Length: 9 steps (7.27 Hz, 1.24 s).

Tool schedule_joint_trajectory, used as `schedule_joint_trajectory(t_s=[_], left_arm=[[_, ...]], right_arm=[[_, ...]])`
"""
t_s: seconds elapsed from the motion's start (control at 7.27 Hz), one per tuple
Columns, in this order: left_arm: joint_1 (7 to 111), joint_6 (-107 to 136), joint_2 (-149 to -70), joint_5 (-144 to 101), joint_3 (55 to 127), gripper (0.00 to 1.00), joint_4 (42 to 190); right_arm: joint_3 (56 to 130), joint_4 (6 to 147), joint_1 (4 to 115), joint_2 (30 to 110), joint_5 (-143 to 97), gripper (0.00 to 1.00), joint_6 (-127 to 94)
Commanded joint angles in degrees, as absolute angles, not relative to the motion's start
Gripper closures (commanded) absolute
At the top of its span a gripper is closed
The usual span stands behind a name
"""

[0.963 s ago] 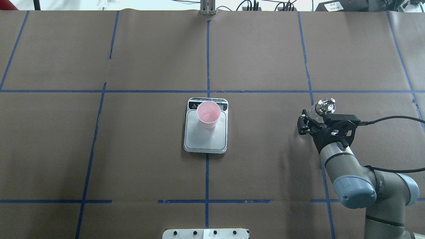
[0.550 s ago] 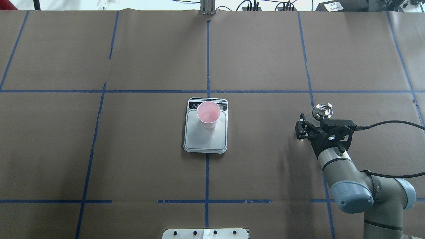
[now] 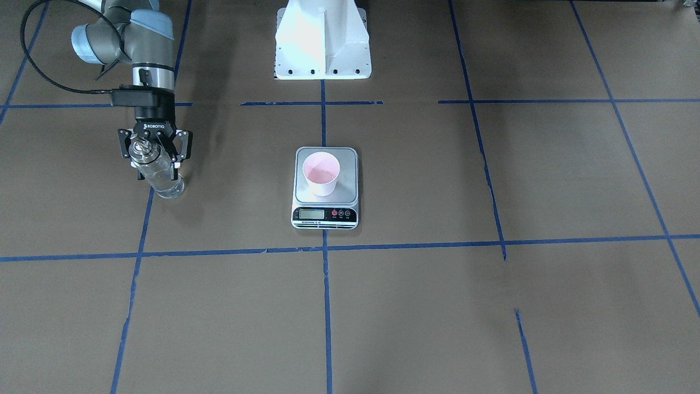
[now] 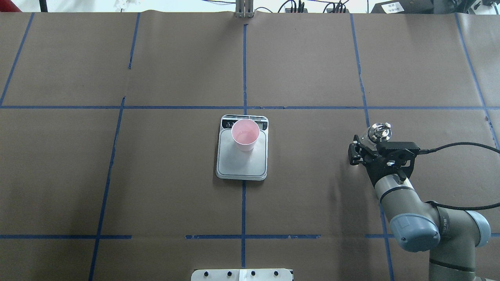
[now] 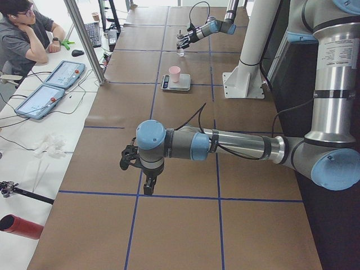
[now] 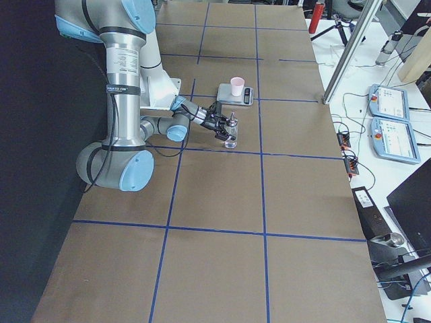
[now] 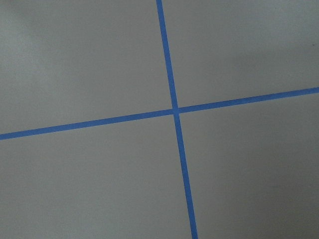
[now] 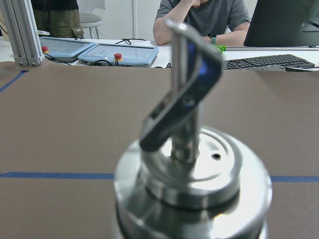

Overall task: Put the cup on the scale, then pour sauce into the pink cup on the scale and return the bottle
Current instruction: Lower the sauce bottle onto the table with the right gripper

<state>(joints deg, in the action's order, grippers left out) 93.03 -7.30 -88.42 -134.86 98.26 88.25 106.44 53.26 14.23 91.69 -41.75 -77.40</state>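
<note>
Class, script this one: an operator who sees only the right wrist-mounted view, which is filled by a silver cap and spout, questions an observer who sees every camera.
Operator: Where is the cup?
Observer: It stands upright on the steel plate of the scale.
Operator: Is the bottle down on the table?
Observer: It looks so. In the exterior right view its base appears to rest on the brown surface, and it stands upright.
</note>
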Motion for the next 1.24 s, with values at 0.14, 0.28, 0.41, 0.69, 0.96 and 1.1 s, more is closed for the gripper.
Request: schedule_joint_trajectory(t_s=[0.14, 0.28, 0.41, 0.69, 0.96, 1.1], left_arm=[[93.08, -7.29, -88.42, -134.82, 98.26, 0.0, 88.33], [92.99, -7.29, -88.42, -134.82, 98.26, 0.0, 88.33], [93.08, -7.29, -88.42, -134.82, 98.26, 0.0, 88.24], [93.08, -7.29, -88.42, -134.82, 98.26, 0.0, 88.33], [93.08, -7.29, -88.42, -134.91, 98.26, 0.0, 88.33], [93.08, -7.29, -88.42, -134.83, 98.26, 0.0, 88.33]], right_arm=[[106.26, 53.26, 14.24, 91.93, -41.75, 0.48, -77.34], [106.26, 53.26, 14.24, 91.93, -41.92, 0.45, -77.34], [106.26, 53.26, 14.24, 91.93, -42.01, 0.34, -77.34], [106.26, 53.26, 14.24, 91.76, -41.75, 0.01, -77.69], [106.26, 53.26, 14.24, 91.76, -41.84, 0.0, -77.43], [106.35, 53.26, 14.24, 91.76, -41.92, 0.0, -77.43]])
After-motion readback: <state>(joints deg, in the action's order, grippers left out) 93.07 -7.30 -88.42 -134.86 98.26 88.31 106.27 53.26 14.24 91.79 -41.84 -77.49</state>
